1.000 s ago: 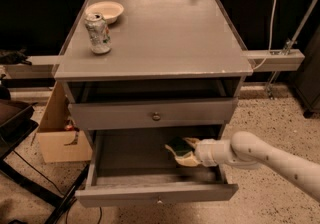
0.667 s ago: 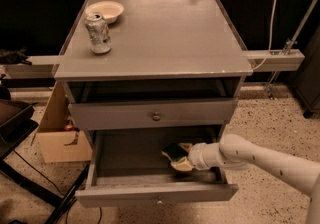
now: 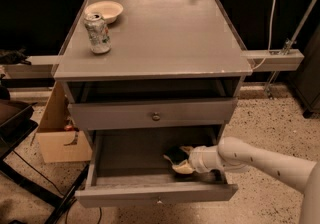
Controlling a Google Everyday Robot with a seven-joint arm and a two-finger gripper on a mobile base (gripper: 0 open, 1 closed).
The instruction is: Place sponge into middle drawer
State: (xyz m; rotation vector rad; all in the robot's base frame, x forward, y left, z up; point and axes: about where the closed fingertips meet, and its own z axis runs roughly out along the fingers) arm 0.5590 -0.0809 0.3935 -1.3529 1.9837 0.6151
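Note:
The middle drawer (image 3: pixel 125 154) is pulled open, a wide shallow grey tray with a flat front and small knob below the closed drawer front. My gripper (image 3: pixel 179 161) reaches in from the right on a white arm and sits low inside the drawer's right half. Its pale fingers are opening around the sponge (image 3: pixel 175 155), whose dark green top shows at the upper left with yellowish foam under it. The sponge sits at or just above the drawer floor; contact with the floor cannot be told.
A dented drink can (image 3: pixel 98 33) and a pale bowl (image 3: pixel 104 11) stand at the back left of the cabinet top (image 3: pixel 160 38). A cardboard box (image 3: pixel 60 135) sits on the floor at left beside dark chair legs. A grey rail (image 3: pixel 272 60) juts out at right.
My gripper with the sponge has moved lower into the open drawer. The can, bowl and drawer have not moved.

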